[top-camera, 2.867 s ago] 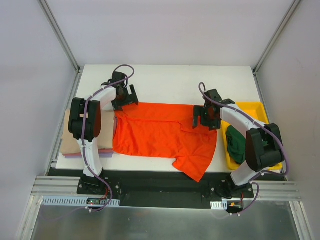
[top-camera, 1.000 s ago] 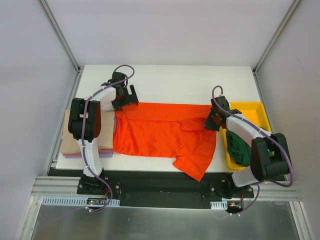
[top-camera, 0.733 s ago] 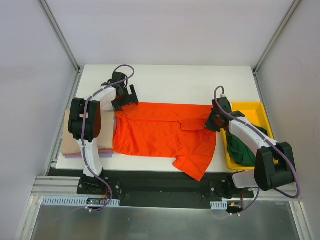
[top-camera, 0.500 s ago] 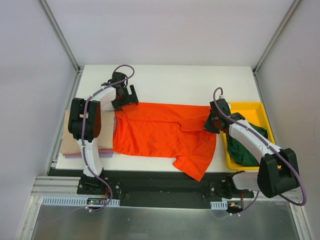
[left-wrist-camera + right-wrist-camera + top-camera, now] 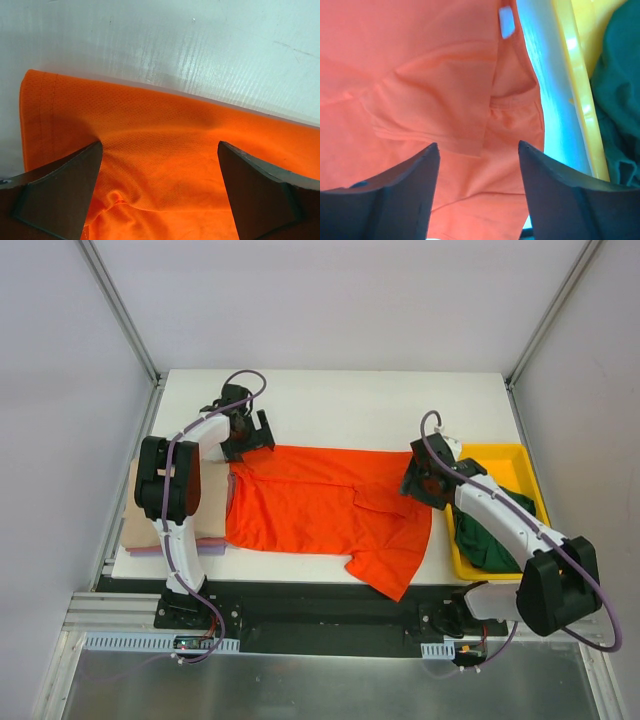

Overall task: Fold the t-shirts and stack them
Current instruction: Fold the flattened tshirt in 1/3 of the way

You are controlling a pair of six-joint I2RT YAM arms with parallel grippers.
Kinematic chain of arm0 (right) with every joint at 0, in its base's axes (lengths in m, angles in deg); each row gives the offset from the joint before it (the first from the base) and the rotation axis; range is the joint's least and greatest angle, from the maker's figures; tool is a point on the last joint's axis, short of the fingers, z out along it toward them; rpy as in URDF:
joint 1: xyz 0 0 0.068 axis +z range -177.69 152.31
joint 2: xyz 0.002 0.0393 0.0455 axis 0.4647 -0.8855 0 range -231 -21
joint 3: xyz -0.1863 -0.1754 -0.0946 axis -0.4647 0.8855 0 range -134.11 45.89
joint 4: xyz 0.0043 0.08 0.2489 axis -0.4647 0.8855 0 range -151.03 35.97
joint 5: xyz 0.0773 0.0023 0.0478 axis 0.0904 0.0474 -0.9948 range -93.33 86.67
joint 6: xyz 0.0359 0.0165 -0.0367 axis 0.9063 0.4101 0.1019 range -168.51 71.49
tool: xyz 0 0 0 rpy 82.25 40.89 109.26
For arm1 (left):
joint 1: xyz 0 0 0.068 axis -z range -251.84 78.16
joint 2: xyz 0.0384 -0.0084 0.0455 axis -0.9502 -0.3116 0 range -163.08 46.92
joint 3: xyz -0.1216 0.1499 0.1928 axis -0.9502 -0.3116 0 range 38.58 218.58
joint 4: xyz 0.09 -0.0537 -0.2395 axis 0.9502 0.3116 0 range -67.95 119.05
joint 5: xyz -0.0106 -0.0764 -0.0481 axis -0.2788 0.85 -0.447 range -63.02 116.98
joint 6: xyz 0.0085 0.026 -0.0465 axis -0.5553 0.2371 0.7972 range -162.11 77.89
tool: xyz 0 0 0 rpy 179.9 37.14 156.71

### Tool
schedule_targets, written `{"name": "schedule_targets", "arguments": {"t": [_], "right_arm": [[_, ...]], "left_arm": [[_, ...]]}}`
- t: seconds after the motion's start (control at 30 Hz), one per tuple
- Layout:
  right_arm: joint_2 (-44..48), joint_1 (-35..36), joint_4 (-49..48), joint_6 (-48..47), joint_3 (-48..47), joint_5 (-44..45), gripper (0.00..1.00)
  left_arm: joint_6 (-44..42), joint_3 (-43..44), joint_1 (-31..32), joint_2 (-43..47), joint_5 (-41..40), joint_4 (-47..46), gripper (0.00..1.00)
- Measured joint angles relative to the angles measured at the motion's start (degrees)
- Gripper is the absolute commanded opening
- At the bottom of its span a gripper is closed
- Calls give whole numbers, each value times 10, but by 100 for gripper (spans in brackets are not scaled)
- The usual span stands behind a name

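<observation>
A: Flattening comes first, I think. How should the orange t-shirt (image 5: 320,505) be taken?

B: Both sets of jaws stand apart and hold nothing. The left gripper (image 5: 248,432) straddles a hemmed corner, with the cloth lying below and between its fingers. The right gripper (image 5: 420,480) hangs over a turned-back sleeve flap (image 5: 435,100), and the white label (image 5: 506,22) lies beyond its tips. I'd pinch a single layer at each end and pull evenly, so no crease gets folded in.

A: Anything unclear?

B: I cannot tell whether the left fingertips touch the cloth. The folded stack (image 5: 135,525) lies mostly under the left arm. The dark green t-shirt (image 5: 490,535) is bunched in the yellow tray (image 5: 500,452) outside the right jaws, partly covered by that arm.
</observation>
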Motion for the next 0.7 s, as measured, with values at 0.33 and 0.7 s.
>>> {"name": "schedule_targets", "arguments": {"t": [0.33, 0.7], "right_arm": [[-157, -9, -24, -84, -137, -47, 96], [-397, -74, -5, -143, -299, -168, 96]], "left_arm": [[-4, -2, 0, 1, 1, 0, 99], [-10, -2, 0, 1, 20, 0, 99]]}}
